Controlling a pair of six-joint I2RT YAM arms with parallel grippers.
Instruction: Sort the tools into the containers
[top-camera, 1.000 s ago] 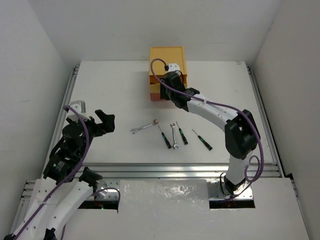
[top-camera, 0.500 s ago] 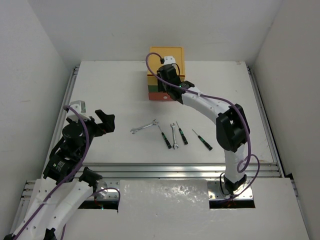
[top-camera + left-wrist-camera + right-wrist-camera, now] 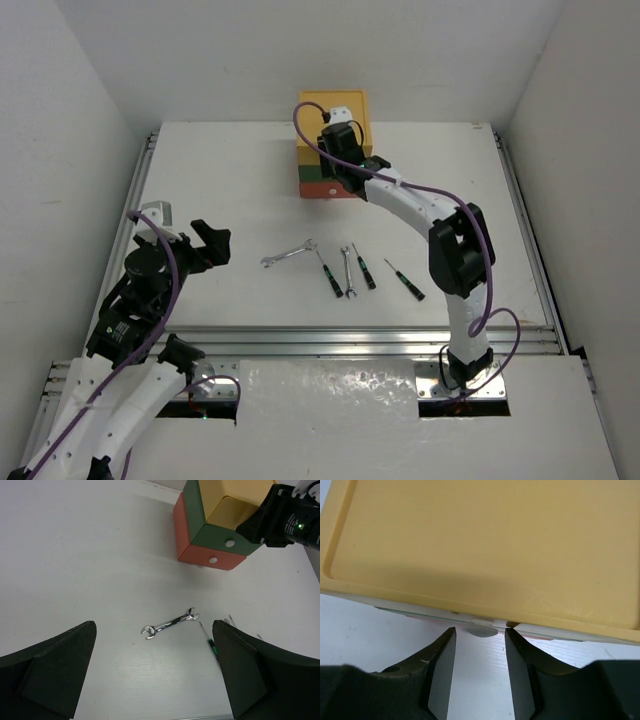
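The containers are three stacked drawers of a small chest [image 3: 318, 150] at the far middle of the table: yellow top, green middle, red bottom. My right gripper [image 3: 338, 165] hangs over the chest's front edge. In the right wrist view, the right gripper [image 3: 479, 635] is open, its tips on either side of a white knob [image 3: 482, 629] below the yellow top [image 3: 485, 545], not touching the knob. The tools lie mid-table: a silver wrench [image 3: 289, 254], a green-handled screwdriver [image 3: 328, 273], a second wrench [image 3: 347, 271] and two dark screwdrivers [image 3: 364, 268] [image 3: 405, 280]. My left gripper [image 3: 205, 245] is open and holds nothing.
In the left wrist view, the wrench [image 3: 170, 623] and the green-handled screwdriver [image 3: 209, 640] lie ahead of the left gripper [image 3: 155, 670]. The chest [image 3: 200, 530] stands beyond with two white knobs [image 3: 229, 543] [image 3: 213, 559]. White walls enclose the table on three sides.
My right gripper has moved from the chest's front right corner back over its top front edge. The left arm and the tools have not moved.
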